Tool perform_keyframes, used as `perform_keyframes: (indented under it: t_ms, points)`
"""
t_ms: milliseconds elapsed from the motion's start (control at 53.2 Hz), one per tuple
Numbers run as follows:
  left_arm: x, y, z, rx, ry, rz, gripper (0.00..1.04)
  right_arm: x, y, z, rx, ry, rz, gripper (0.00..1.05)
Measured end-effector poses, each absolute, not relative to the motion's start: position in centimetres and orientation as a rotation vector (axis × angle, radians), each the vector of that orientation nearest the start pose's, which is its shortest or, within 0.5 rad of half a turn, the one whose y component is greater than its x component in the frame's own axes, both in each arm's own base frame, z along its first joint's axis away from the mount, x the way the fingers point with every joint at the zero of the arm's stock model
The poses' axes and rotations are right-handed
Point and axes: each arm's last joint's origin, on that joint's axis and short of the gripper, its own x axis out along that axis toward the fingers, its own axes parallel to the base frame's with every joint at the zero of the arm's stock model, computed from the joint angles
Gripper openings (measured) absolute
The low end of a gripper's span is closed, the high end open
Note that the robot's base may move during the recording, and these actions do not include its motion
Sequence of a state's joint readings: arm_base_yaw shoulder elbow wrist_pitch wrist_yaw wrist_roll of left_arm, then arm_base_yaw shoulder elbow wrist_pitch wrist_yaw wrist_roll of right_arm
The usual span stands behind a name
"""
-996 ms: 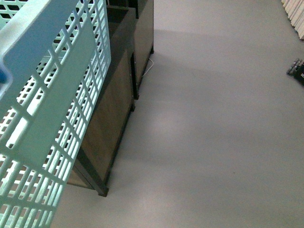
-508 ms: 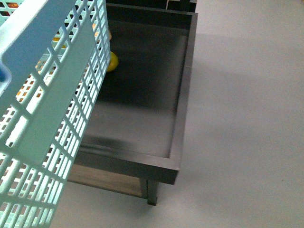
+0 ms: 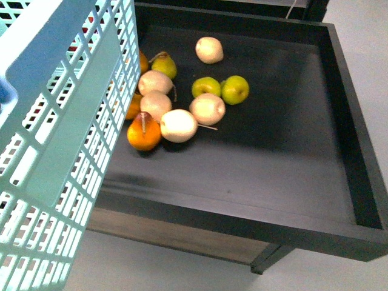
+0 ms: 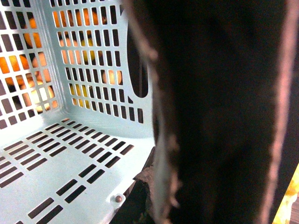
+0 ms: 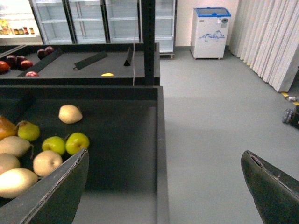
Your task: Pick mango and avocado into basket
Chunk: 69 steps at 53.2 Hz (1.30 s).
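The pale turquoise basket (image 3: 66, 139) hangs tilted at the left of the front view, its slotted wall close to the camera. My left gripper is shut on the basket. In the left wrist view the basket's slotted floor (image 4: 56, 163) looks bare, and a dark brown mass, seemingly the handle (image 4: 219, 112), fills the right half and hides the fingers. My right gripper (image 5: 166, 186) stands open with nothing between its fingers, above the right rim of the fruit tray. The mango and the avocado are out of view.
A dark low tray (image 3: 357, 182) holds pale round fruits (image 3: 179, 125), green apples (image 3: 234, 89) and an orange fruit (image 3: 143, 133). Behind it stands another tray with red fruit (image 5: 18, 61), then glass fridges (image 5: 93, 18) and a white chest freezer (image 5: 211, 30). Grey floor (image 5: 219, 116) lies to the right.
The front view has swung from bare floor and a cabinet onto the fruit tray, bringing the fruits into sight. The basket keeps its place in the frame.
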<state>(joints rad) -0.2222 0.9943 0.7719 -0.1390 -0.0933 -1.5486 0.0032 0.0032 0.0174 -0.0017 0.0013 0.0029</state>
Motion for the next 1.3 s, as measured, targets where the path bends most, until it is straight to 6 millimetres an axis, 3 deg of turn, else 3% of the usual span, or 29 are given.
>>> perform_keyframes:
  t_ms: [1297]
  points:
    - [21.38,-4.54,29.50,-1.470,0.380,0.174,0.05,9.68,0.03,16.90,0.003,-0.012,0.003,0.96]
